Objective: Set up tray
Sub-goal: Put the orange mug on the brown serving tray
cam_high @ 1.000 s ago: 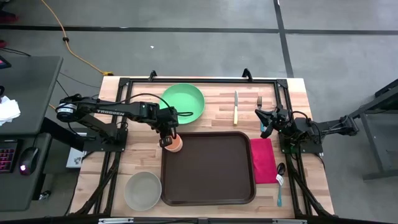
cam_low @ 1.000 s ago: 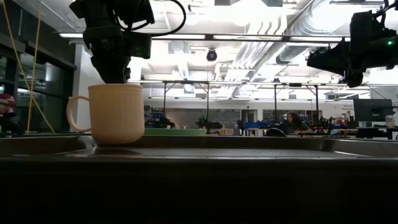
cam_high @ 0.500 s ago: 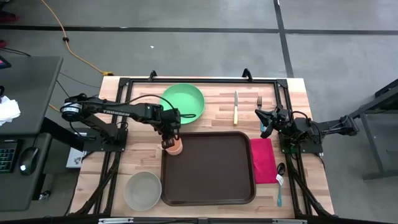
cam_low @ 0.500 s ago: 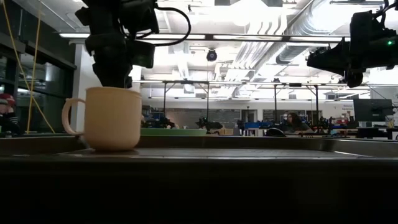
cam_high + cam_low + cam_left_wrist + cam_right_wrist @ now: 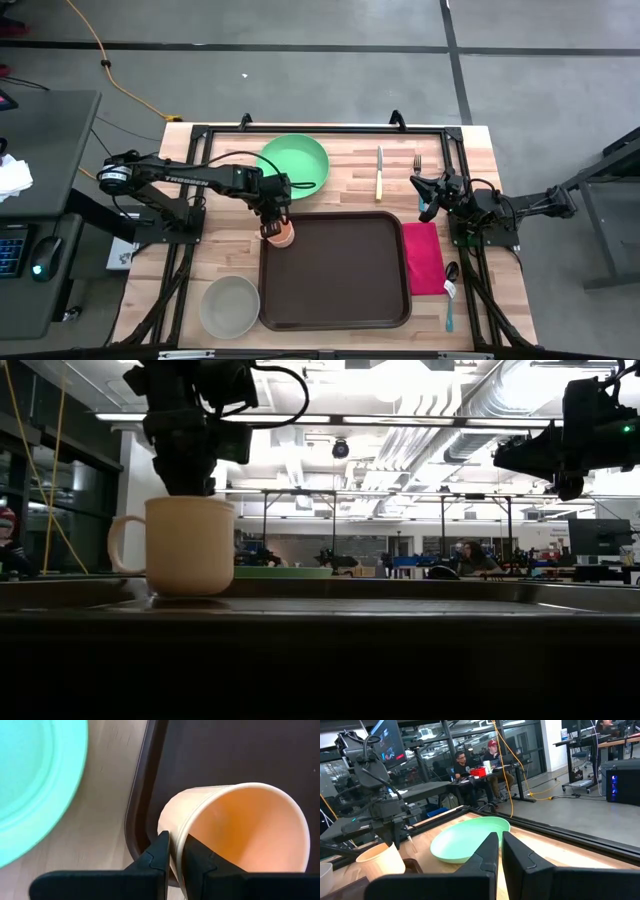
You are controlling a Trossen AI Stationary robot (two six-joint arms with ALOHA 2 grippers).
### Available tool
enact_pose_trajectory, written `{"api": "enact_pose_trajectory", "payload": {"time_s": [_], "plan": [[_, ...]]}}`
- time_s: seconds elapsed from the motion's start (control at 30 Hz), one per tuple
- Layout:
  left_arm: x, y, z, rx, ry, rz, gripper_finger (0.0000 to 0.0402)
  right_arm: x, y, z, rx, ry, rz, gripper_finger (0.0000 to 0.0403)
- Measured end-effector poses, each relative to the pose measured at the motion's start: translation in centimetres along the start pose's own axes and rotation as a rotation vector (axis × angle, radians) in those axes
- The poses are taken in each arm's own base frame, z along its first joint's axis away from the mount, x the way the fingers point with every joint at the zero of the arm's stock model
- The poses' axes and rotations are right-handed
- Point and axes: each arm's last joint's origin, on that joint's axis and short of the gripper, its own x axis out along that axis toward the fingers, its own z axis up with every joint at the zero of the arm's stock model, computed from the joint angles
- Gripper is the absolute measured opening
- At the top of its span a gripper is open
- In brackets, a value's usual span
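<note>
A cream-coloured mug (image 5: 284,236) with a side handle (image 5: 116,544) stands upright at the far left corner of the dark brown tray (image 5: 340,285). In the low view the mug (image 5: 190,546) has its base down at the tray floor. My left gripper (image 5: 272,226) is right above it, shut on its rim. My right gripper (image 5: 427,208) hovers shut above the table's right side, near the fork (image 5: 417,163), and touches nothing. My left gripper (image 5: 175,845) pinches the mug's rim (image 5: 176,836) on the side away from the tray's middle. One finger (image 5: 197,855) is inside the mug and the other (image 5: 161,851) is outside. The fingers come from above, pointing down. The mug stays upright below them.
A green plate (image 5: 293,165) lies beyond the tray and a grey-green bowl (image 5: 229,306) lies left of its near corner. A yellow-handled knife (image 5: 379,172) and the fork lie at the far right. A red napkin (image 5: 422,257) and a spoon (image 5: 450,285) lie right of the tray.
My left gripper, still shut on the mug's rim, has barely moved. The mug has stayed with it, upright throughout, shifting a little over the tray's far left corner. The right arm has kept still.
</note>
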Motion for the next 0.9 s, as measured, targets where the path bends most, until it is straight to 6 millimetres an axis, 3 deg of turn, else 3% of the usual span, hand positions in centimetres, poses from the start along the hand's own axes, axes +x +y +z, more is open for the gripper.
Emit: {"api": "enact_pose_trajectory", "payload": {"time_s": [0.9], "plan": [[-0.01,-0.02,0.23,0.051,-0.026,0.006,0.0070,0.00,0.00,0.00,-0.008,0.000,0.000,0.0000]]}}
